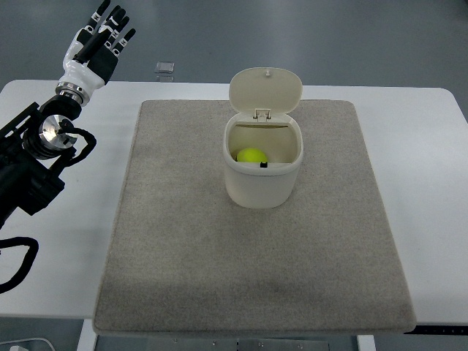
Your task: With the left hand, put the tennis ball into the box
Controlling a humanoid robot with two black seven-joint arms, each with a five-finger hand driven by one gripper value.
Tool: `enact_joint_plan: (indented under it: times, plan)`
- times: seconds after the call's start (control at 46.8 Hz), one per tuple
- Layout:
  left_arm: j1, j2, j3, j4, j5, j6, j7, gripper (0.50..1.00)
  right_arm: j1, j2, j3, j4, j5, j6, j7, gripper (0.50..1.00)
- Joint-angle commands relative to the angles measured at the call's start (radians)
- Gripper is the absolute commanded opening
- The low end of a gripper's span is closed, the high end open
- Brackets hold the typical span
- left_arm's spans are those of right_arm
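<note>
A yellow-green tennis ball lies inside the cream box, a small bin standing on the grey mat with its hinged lid flipped up at the back. My left hand is raised at the far left corner of the table, well away from the box. Its black fingers are spread and hold nothing. The right arm does not show.
The grey mat covers most of the white table. A small clear object lies just beyond the table's far edge. My left arm's black links and cables lie along the table's left side.
</note>
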Motion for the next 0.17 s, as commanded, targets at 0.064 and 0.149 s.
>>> enact_joint_plan:
  times: [0.064, 0.149]
  plan:
    - [0.006, 0.003, -0.004, -0.001, -0.002, 0.001, -0.002, 0.926, 0.000, 0.000, -0.001, 0.001, 0.003, 0.001, 0.000, 0.938]
    - [0.006, 0.005, -0.004, -0.001, 0.000, 0.001, -0.002, 0.924, 0.000, 0.000, -0.002, 0.008, 0.002, 0.001, 0.000, 0.938]
